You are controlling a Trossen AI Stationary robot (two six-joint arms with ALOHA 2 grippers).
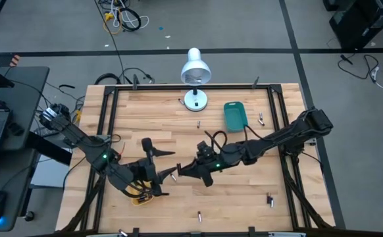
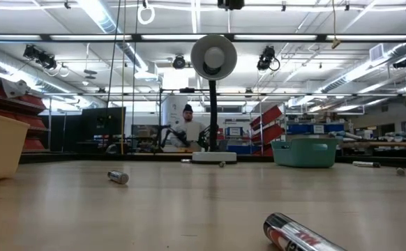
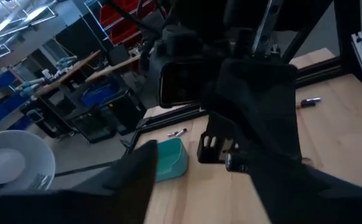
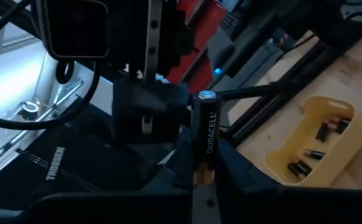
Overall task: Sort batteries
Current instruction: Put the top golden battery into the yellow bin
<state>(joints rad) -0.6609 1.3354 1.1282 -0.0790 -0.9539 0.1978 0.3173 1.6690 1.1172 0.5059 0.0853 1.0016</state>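
My right gripper (image 1: 181, 171) is over the table's middle, shut on a black and copper battery (image 4: 206, 137). Facing it from the left, my left gripper (image 1: 162, 163) is open, its fingers (image 3: 131, 177) wide apart and holding nothing. Under the left arm, the yellow tray (image 4: 315, 146) rests on the table with several batteries in it. The teal tray (image 1: 235, 115) sits at the far right. Loose batteries lie on the wood, among them two at the front (image 1: 269, 199) (image 1: 199, 215) and one nearer the back (image 1: 199, 123). My right gripper pinches the battery's copper-coloured end (image 4: 204, 175) between its two fingers. The fingers come in about level from the table's right. The black end with its silvery cap (image 4: 206, 96) sticks out beyond the fingertips, and the battery is lifted clear of the table.
A white desk lamp (image 1: 195, 69) stands at the table's far edge, left of the teal tray. The low view shows one battery (image 2: 118, 177) on the wood and another (image 2: 297, 236) close to the camera. A black frame (image 1: 106, 118) borders the table.
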